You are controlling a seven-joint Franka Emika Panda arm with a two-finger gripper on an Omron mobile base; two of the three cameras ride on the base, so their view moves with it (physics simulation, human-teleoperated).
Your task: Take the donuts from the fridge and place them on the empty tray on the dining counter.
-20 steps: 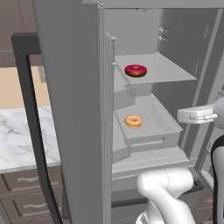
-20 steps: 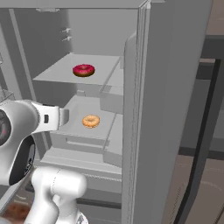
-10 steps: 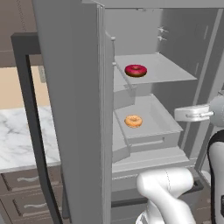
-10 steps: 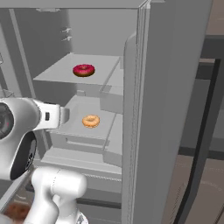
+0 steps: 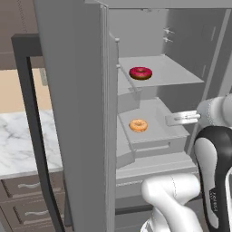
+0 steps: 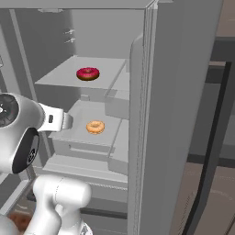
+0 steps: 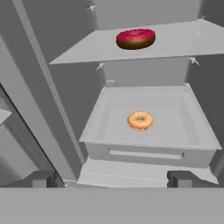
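Tool released, jaws wide, facing open fridge; orange-tan donut in pale bin, pink-iced donut on shelf above; advise clearing bin's front lip, descending centred over ring, closing gently

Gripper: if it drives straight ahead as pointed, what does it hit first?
Probably the inside of the fridge bin holding the orange-tan donut. The gripper, jaws open, aims above the front wall's lip, into the bin; depth is unclear, so it may just clip the lip.
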